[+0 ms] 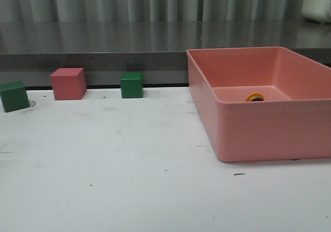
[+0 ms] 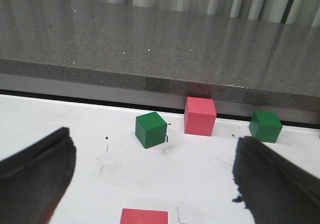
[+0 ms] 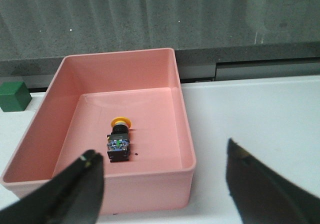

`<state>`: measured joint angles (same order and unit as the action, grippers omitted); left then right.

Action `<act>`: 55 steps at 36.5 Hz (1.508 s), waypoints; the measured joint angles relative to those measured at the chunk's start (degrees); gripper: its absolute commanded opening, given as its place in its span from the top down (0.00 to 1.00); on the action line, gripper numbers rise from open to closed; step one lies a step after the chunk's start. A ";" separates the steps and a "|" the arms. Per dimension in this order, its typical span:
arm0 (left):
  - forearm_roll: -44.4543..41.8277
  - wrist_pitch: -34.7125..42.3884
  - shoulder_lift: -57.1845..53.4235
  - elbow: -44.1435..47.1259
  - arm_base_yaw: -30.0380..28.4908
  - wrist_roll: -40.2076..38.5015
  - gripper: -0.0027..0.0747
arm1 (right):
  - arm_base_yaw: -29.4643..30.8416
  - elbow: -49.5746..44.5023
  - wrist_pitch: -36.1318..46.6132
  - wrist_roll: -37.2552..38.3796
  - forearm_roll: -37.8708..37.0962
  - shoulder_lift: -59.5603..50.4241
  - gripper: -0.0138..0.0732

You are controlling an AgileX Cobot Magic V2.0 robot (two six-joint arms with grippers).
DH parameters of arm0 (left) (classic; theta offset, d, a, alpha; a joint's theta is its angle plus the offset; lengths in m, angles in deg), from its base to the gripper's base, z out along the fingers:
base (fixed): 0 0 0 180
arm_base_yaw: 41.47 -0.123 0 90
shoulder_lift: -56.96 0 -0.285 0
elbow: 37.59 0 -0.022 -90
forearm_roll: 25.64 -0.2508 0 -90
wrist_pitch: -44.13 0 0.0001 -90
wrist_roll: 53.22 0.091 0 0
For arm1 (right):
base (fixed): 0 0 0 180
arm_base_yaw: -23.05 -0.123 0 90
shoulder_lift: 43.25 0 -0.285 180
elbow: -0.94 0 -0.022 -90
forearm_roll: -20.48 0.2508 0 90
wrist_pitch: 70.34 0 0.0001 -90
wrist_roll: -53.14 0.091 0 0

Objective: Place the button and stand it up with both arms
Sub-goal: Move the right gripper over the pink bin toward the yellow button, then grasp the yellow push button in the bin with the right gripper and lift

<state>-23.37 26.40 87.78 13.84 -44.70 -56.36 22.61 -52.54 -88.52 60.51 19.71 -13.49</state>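
Note:
The button (image 3: 119, 141) lies on its side on the floor of the pink bin (image 3: 184, 129), yellow cap toward the bin's far wall, bluish base toward my right gripper. From the front only its yellow cap (image 1: 254, 97) peeks above the bin's near wall (image 1: 269, 131). My right gripper (image 3: 167, 191) is open, hanging short of the bin's near rim with nothing between its fingers. My left gripper (image 2: 150, 184) is also open and empty over the white table, facing the cubes. Neither arm appears in the front view.
Two green cubes (image 1: 14, 96) (image 1: 132, 84) and a pink cube (image 1: 68, 83) stand along the table's back edge below a grey counter (image 1: 103, 43). Another pink block (image 2: 144, 216) lies just before the left gripper. One green cube (image 3: 14, 95) sits beside the bin.

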 measured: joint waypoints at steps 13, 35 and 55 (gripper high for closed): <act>-0.02 0.46 0.00 0.00 0.00 0.00 0.23 | 0.00 8.07 6.56 0.00 0.39 22.79 0.10; -0.02 0.63 0.00 0.00 0.00 0.00 0.24 | -10.72 46.28 -15.23 3.55 3.72 71.28 0.10; -0.02 0.63 0.00 0.00 0.00 0.00 0.24 | -8.22 66.23 -28.70 5.96 3.72 97.61 0.10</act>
<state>-23.40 27.03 87.78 13.84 -44.70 -56.36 14.39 13.68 -117.22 66.47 23.44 84.12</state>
